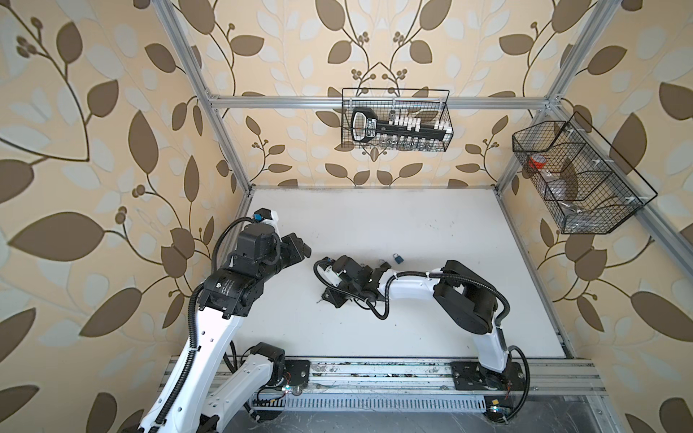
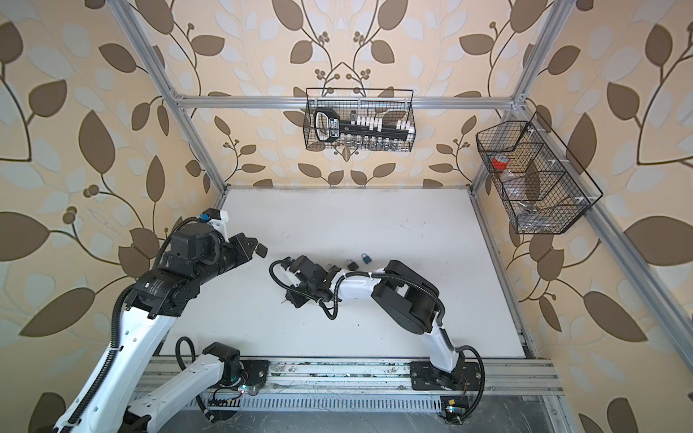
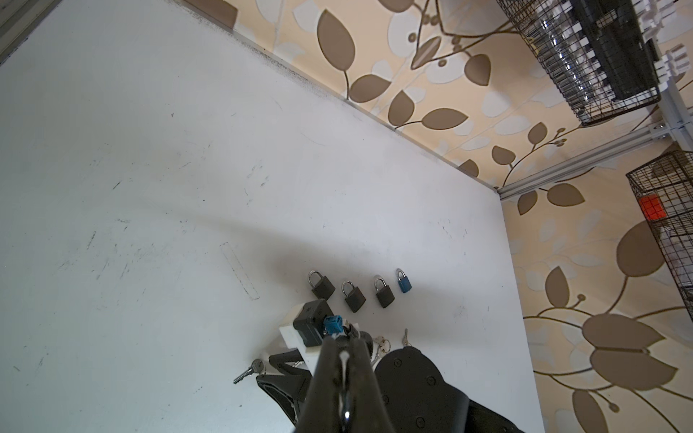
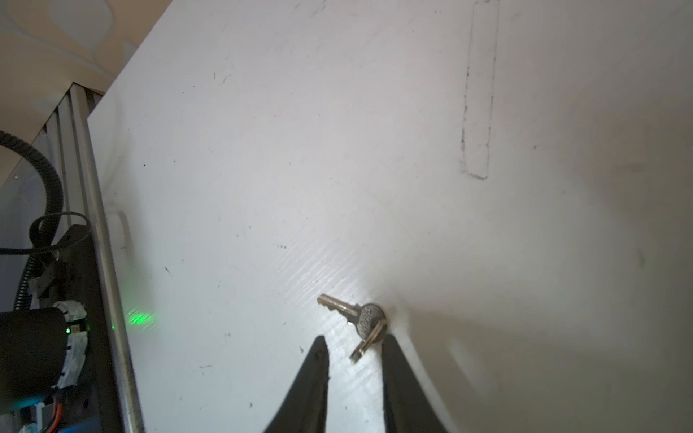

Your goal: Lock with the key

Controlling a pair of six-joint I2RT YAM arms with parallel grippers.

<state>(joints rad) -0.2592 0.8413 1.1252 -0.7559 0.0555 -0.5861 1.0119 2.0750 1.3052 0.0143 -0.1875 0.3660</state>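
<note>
Key (image 4: 369,316) flat on worktop (image 4: 337,150), between tips of spread right pincer (image 4: 354,339), unpinched. Step: key pickup. Next: nip bow squarely, lift toward padlocks (image 3: 354,300). Left pincer (image 3: 343,350) pressed together, empty.

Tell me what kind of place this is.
Probably a robot test cell: aluminium frame around wallpapered walls, two arms bolted to a rail, padlocks laid out on a white table.

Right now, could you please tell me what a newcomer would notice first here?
The leaf-patterned wallpaper on every wall strikes first. Next come four padlocks in a row on the white table, three dark and one blue. A small bunch of keys lies between the right arm's parted fingers.
</note>
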